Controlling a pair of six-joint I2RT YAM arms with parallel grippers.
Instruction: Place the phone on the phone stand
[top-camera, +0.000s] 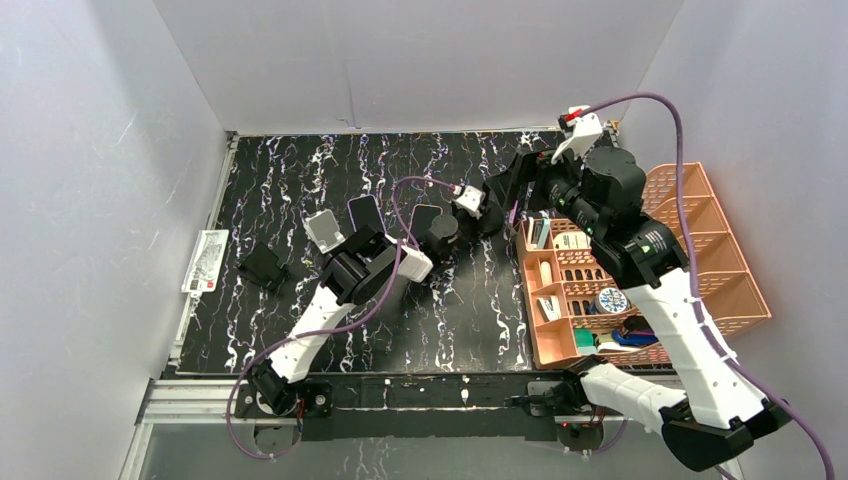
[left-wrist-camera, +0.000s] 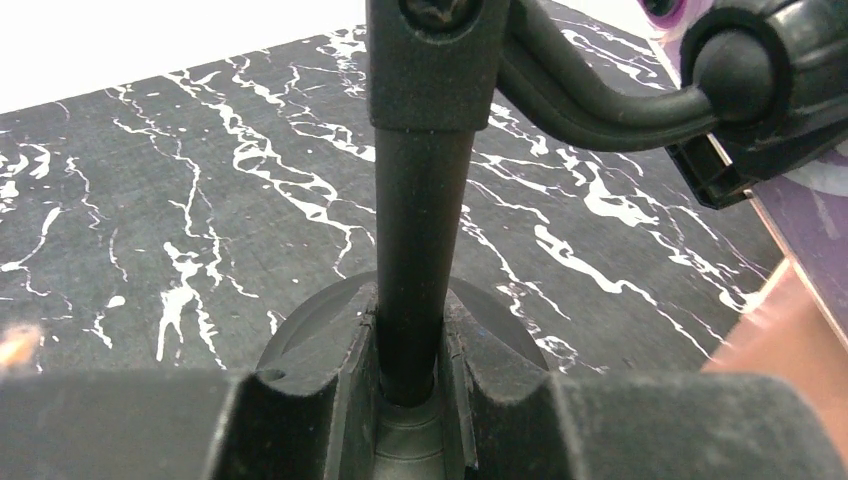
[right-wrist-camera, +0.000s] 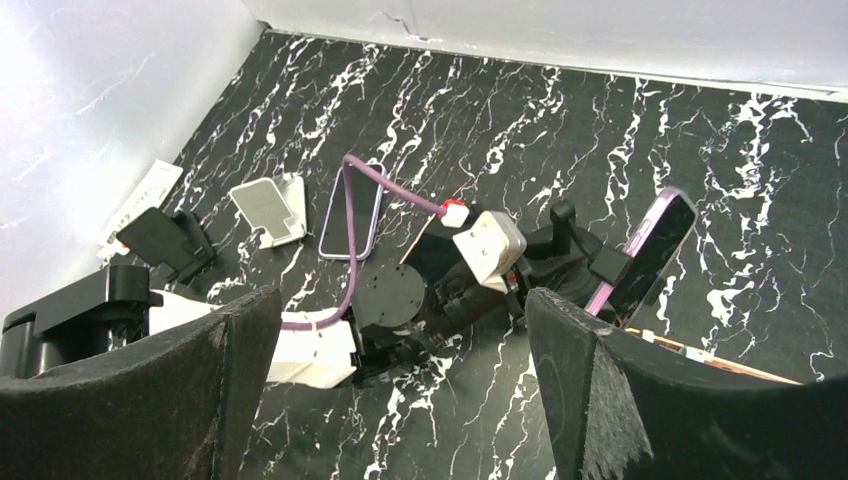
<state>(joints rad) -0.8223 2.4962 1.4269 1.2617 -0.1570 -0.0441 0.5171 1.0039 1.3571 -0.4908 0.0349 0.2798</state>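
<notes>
The left gripper (left-wrist-camera: 408, 385) is clenched on the upright black pole of the phone stand (left-wrist-camera: 415, 230), just above its round base; its fingers (left-wrist-camera: 335, 375) press the pole from both sides. From the top of the pole a bent black arm runs to the right and ends in a clamp. The phone (right-wrist-camera: 655, 245), dark-screened with a purple edge, sits tilted in that clamp, off the table (top-camera: 300, 170); it lies to the right of the left gripper and higher than its fingers, and the gripper touches only the pole.

The right gripper (right-wrist-camera: 400, 400) hangs above the far right part of the table, its fingers (right-wrist-camera: 235, 380) spread wide and grasping nothing; the phone is below it and apart from it.

A second phone (right-wrist-camera: 350, 210) with a purple rim lies flat on the table to the left of the stand, with a purple cable crossing it; further left are a small white stand (right-wrist-camera: 270, 205) and a black stand (right-wrist-camera: 165, 240), both unoccupied. An orange basket (top-camera: 720, 270) with small items in its compartments stands at the right edge of the table, beside the right arm.
</notes>
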